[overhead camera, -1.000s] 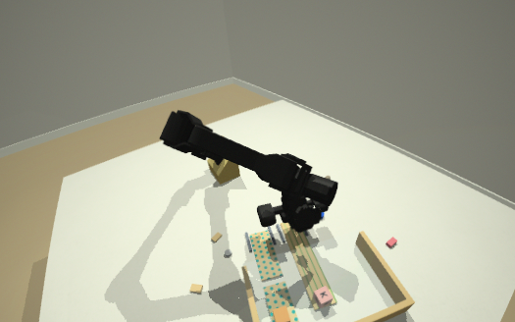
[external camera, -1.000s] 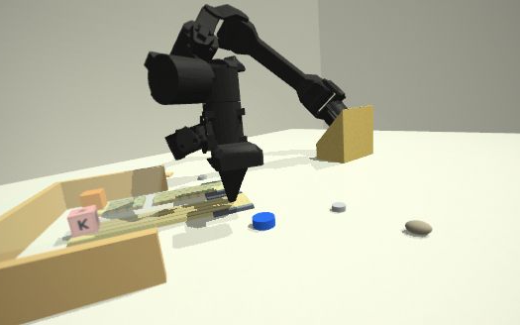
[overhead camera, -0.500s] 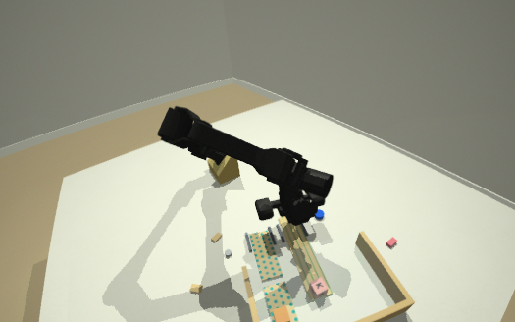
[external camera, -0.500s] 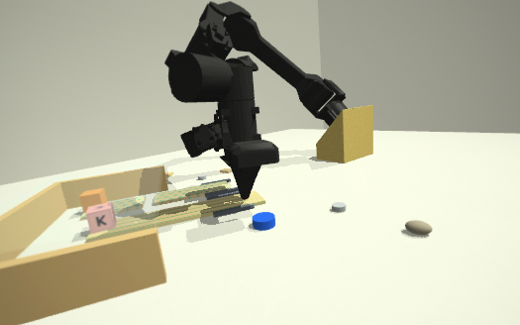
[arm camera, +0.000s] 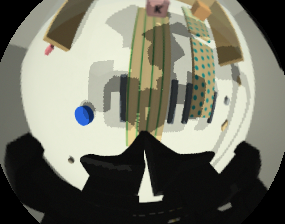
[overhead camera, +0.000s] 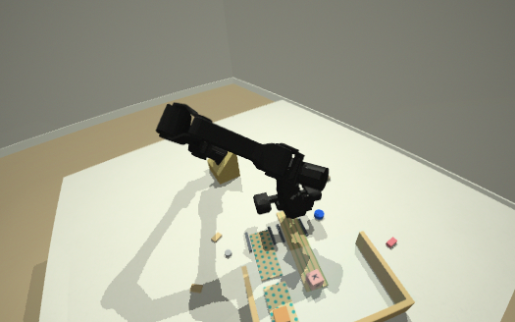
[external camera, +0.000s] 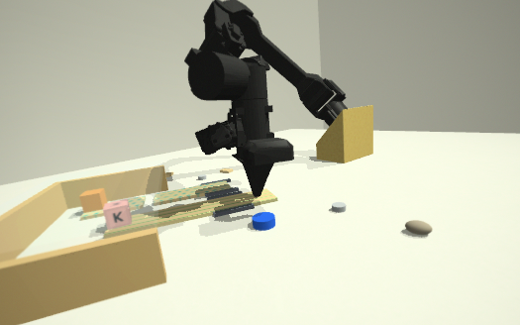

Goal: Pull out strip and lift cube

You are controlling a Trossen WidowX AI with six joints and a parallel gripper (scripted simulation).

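Two patterned strips lie side by side on the white table point(external camera: 417, 277). One is a striped strip point(external camera: 189, 212) in a single piece, and at its far end inside the wooden frame point(external camera: 70, 268) sits the pink cube marked K point(external camera: 117, 214). In the top view the same cube point(overhead camera: 315, 278) rests on the lower end of the striped strip point(overhead camera: 305, 255), just at the frame's open mouth. The dotted strip point(overhead camera: 266, 255) beside it is broken into separate pieces, and an orange cube point(overhead camera: 282, 314) sits on its farther piece; in the exterior view that orange cube point(external camera: 93, 199) stands just behind and left of the pink one.

The black arm reaches down from above, and its gripper point(external camera: 259, 190) points straight down, with the tip pressed onto the near end of the striped strip. The fingers are fully closed together into a single point, holding nothing between them. In the wrist view the closed fingers meet right at the strip's near edge, with the pink cube point(arm camera: 157, 6) far up the strip.

A blue disc point(external camera: 263, 221) lies just right of the strip's near end, close to the gripper. A small grey disc point(external camera: 338, 206) and a brown pebble point(external camera: 418, 227) lie farther right, well apart. A wooden wedge point(external camera: 348, 136) stands behind the arm.
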